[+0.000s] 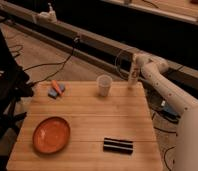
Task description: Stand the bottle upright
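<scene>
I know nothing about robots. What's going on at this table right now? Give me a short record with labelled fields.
job: stand the bottle upright
bottle: upright at the far right corner of the table
hand: at the bottle's upper part, at the end of the white arm reaching in from the right
table: light wooden top
cup: translucent, upright, left of the bottle
plate: orange, near left
black bar: flat, near right
small items: blue and orange, far left

Pincer [133,75] low beside arm's bent wrist
</scene>
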`<state>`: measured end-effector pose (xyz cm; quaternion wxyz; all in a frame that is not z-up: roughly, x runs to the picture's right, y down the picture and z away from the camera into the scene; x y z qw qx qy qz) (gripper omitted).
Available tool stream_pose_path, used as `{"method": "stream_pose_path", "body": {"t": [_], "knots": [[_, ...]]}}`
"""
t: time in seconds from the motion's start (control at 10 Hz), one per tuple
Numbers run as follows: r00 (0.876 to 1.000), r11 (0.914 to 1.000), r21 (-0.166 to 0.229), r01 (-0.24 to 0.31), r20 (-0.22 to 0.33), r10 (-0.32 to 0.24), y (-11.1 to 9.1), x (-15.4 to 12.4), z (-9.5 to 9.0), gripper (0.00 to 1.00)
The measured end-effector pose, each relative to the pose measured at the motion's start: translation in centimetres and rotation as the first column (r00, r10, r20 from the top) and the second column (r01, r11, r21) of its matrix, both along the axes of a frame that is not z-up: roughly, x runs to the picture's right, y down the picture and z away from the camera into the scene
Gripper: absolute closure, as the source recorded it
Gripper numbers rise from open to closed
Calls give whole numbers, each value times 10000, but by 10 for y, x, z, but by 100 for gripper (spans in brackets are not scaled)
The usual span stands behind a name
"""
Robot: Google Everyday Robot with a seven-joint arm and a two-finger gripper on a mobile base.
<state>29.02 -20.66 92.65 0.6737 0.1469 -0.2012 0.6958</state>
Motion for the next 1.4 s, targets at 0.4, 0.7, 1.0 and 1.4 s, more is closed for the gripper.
{"method": "stream_pose_path", "body": {"t": [0.4, 0.7, 1.0, 1.4], "knots": [[9989, 9999, 81, -148, 449, 144, 21, -9, -3, 49], [9972, 9993, 209, -294, 697, 279, 35, -10, -8, 58], [9965, 9990, 318, -328, 778, 303, 41, -11, -15, 55], [9964, 9989, 319, -338, 789, 312, 41, -12, -17, 54]]}}
